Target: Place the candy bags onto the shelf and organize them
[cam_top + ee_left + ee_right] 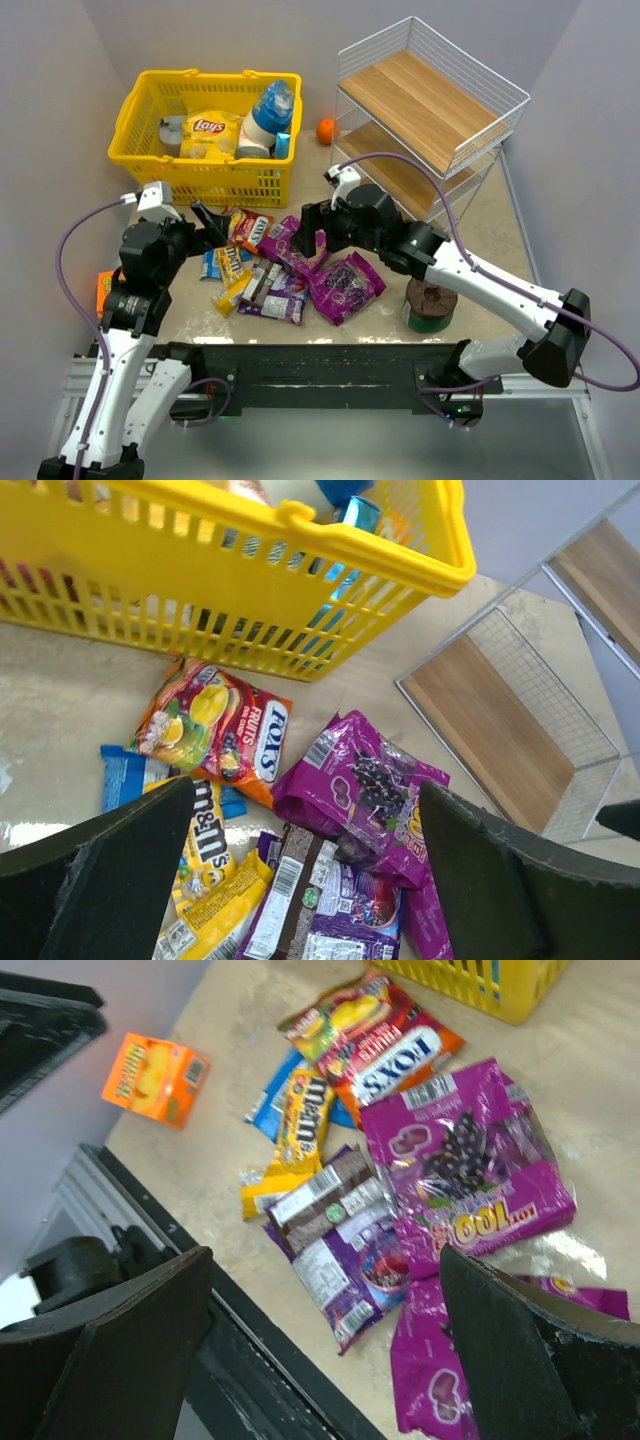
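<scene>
My left fingers (110,880) and right fingers (520,1360) are spread wide, empty, over candy bags (290,275) strewn flat on the table (510,230); basket (200,175) behind, shelf (430,100) right. The yellow bag (230,280) lies lengthwise toward the basket.

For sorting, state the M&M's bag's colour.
M&M's bag is yellow; best seen in right wrist view.

From candy bags (285,270): yellow basket (200,180) walls off 11 o'clock; shelf (420,100) blocks 2; bare table (315,175) lane at 12, orange ball (326,130) in it; spool (430,305) crowds 4.
</scene>
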You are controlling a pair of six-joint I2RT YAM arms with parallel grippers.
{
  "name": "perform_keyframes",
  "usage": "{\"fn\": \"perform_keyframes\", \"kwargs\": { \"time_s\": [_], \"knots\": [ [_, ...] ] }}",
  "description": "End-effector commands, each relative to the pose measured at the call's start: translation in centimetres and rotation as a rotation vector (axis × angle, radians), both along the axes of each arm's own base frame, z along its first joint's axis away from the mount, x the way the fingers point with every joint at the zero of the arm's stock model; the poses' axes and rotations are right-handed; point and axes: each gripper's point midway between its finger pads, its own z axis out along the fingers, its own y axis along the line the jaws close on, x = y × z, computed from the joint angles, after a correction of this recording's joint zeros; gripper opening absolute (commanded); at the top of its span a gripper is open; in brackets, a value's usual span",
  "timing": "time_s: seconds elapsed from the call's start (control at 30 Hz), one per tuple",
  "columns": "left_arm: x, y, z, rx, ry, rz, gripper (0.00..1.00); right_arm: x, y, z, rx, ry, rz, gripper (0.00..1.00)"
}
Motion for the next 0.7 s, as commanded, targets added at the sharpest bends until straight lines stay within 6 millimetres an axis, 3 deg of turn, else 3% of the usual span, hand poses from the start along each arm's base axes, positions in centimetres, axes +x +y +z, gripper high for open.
{"fn": "perform_keyframes", "kwargs": {
  "time_s": [0.0, 0.13, 0.17, 0.23, 0.27, 0.3, 0.33, 0.37, 0.4, 0.43, 0.57, 0.67],
  "knots": [
    [-0.6, 1.0, 0.8, -0.108, -0.057, 0.101, 1.00, 0.3, -1.8, -1.7, -0.075, 0.023, -0.073, 0.99],
    [-1.4, -1.5, -0.1, -0.110, -0.038, -0.054, 1.00, -0.3, -3.0, -4.3, -0.128, 0.086, -0.109, 0.97],
    [-1.9, -3.2, -1.7, -0.135, -0.005, -0.154, 0.99, -0.5, -3.4, -5.2, -0.149, 0.101, -0.118, 0.96],
    [-2.3, -5.0, -2.0, -0.211, -0.024, -0.241, 0.97, -1.0, -4.3, -6.1, -0.159, 0.130, -0.143, 0.92],
    [-3.1, -6.3, -4.3, -0.249, 0.024, -0.318, 0.96, -1.5, -4.9, -7.5, -0.179, 0.155, -0.151, 0.90],
    [-3.1, -6.9, -4.3, -0.275, 0.003, -0.349, 0.93, -1.7, -5.2, -8.1, -0.181, 0.172, -0.168, 0.88],
    [-3.5, -7.3, -5.0, -0.322, 0.027, -0.360, 0.93, -1.9, -5.6, -8.4, -0.181, 0.182, -0.178, 0.82],
    [-3.9, -7.8, -6.9, -0.344, 0.072, -0.378, 0.92, -2.3, -6.1, -9.7, -0.201, 0.204, -0.186, 0.77],
    [-3.9, -8.0, -7.2, -0.357, 0.071, -0.389, 0.90, -2.4, -6.3, -10.2, -0.200, 0.219, -0.199, 0.74],
    [-4.2, -8.2, -8.3, -0.379, 0.098, -0.394, 0.90, -2.5, -6.4, -10.6, -0.204, 0.225, -0.206, 0.64],
    [-4.7, -9.0, -9.3, -0.405, 0.117, -0.436, 0.88, -2.7, -7.3, -13.8, -0.264, 0.265, -0.241, 0.49],
    [-4.9, -9.6, -10.2, -0.417, 0.151, -0.458, 0.87, -2.0, -8.2, -14.7, -0.295, 0.249, -0.300, 0.42]
  ]
}}
